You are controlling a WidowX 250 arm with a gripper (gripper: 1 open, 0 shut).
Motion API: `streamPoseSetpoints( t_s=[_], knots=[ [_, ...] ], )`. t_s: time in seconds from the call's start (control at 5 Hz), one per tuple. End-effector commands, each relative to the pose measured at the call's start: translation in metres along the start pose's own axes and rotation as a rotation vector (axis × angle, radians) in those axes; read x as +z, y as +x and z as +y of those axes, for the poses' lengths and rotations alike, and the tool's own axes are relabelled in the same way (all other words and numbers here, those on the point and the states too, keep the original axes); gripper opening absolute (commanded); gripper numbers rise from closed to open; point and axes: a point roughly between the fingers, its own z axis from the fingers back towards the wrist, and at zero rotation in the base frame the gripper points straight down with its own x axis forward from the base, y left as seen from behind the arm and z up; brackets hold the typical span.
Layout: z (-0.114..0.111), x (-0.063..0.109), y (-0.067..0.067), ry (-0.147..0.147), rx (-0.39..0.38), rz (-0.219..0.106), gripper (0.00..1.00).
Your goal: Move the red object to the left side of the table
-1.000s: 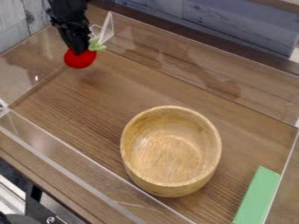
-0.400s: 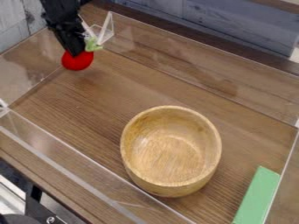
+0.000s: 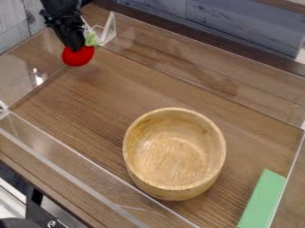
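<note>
Gripper (image 3: 73,42) is what I check first: it hangs at the far left corner of the table (image 3: 179,89), pointing steeply down, black fingers pinched nearly together on the leafy top of the strawberry (image 3: 78,55). I read that as a firm hold, with the jaws almost fully closed. My red toy sits directly under the fingertips, down at the wood; whether it rests on the surface or floats just above it I cannot tell from this angle. It is on the left side of the tabletop, close to the clear wall (image 3: 24,53) and near the back corner where two acrylic panels meet. I see the bowl (image 3: 174,153) well apart from it, toward the near right, upright and with nothing inside. To the right of the bowl, at the bottom right edge, I make out a flat green block (image 3: 265,212) lying against the border, partly cut off by the frame.
</note>
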Motion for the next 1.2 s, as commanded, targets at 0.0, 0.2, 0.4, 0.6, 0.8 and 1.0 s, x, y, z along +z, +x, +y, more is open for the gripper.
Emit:
streamPoseSetpoints(
  t_s=[0.0, 0.2, 0.4, 0.6, 0.8, 1.0],
  knots=[
    [-0.001, 0.021, 0.014, 0.011, 0.003, -0.046, 0.0],
    [-0.001, 0.013, 0.011, -0.022, -0.032, -0.03, 0.0],
    [0.001, 0.006, 0.008, -0.052, -0.065, -0.014, 0.0],
    [-0.003, 0.004, 0.007, -0.073, -0.066, -0.009, 0.0],
    [-0.007, 0.003, 0.007, -0.098, -0.065, -0.008, 0.0],
    [0.001, 0.005, -0.002, -0.133, -0.115, 0.01, 0.0]
  ],
)
